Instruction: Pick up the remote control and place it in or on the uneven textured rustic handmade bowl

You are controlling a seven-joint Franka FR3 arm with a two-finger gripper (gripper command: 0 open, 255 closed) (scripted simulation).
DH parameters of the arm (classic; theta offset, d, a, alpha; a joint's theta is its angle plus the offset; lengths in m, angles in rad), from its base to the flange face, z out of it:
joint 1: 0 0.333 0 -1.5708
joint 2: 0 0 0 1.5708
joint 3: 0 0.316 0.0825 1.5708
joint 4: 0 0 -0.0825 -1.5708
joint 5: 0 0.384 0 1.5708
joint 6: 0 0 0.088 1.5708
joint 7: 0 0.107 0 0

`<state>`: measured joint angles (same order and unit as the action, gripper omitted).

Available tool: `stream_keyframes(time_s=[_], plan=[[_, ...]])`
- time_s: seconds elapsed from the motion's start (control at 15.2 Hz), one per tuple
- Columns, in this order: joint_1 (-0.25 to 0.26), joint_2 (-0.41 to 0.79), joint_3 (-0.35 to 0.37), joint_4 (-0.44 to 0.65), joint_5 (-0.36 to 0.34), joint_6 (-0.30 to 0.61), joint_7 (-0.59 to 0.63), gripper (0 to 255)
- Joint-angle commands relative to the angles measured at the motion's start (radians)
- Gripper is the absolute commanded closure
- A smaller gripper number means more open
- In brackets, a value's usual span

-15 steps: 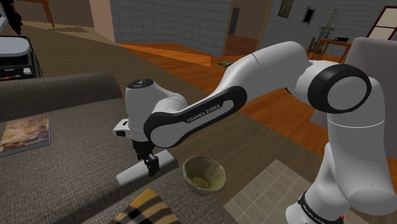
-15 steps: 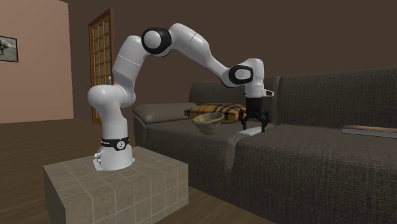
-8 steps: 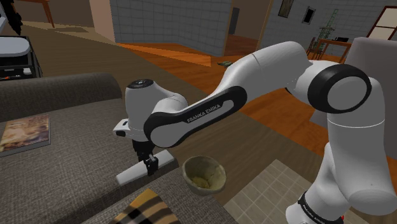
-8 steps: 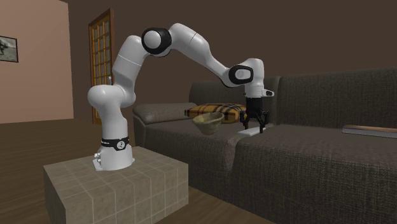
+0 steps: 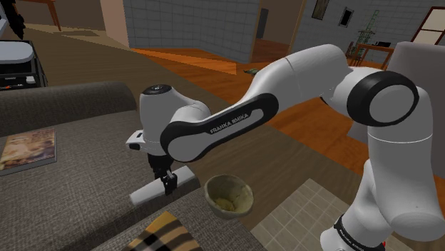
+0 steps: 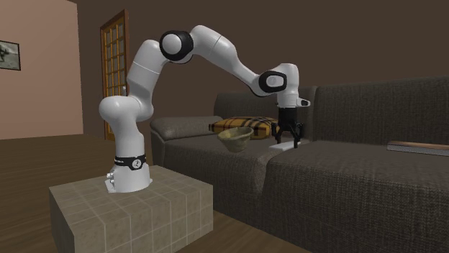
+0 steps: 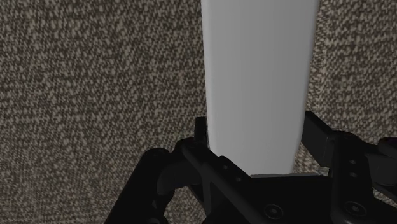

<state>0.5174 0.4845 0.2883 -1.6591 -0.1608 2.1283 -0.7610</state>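
The remote control (image 5: 153, 190) is a plain pale grey bar. My black gripper (image 5: 168, 182) is shut on it near its middle, just above the brown sofa seat (image 5: 85, 192). In the wrist view the fingers (image 7: 316, 132) clasp the remote (image 7: 257, 76) from both sides, with the sofa fabric behind it. The rough tan bowl (image 5: 229, 195) rests on the sofa to the shoulder view's right of the remote, a short gap away. In the second exterior view the gripper (image 6: 291, 142) holds the remote (image 6: 287, 146) to the right of the bowl (image 6: 236, 136).
A striped cushion (image 5: 162, 235) lies near the bowl at the shoulder view's lower edge. A book (image 5: 27, 150) lies on the seat at the far left. The sofa's backrest (image 5: 68, 103) rises behind the arm. The tiled stand (image 6: 133, 208) is beside the sofa.
The fingers closed on the remote a second ago. Since then the hand has risen slightly, and the remote has come up a little with it.
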Motion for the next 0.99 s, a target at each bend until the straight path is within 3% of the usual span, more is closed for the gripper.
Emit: stream_keyframes(time_s=[0.0, 0.92], plan=[[-0.002, -0.014, 0.003, 0.007, 0.005, -0.020, -0.003, 255], [-0.005, -0.076, 0.014, 0.107, 0.029, -0.179, -0.019, 255]])
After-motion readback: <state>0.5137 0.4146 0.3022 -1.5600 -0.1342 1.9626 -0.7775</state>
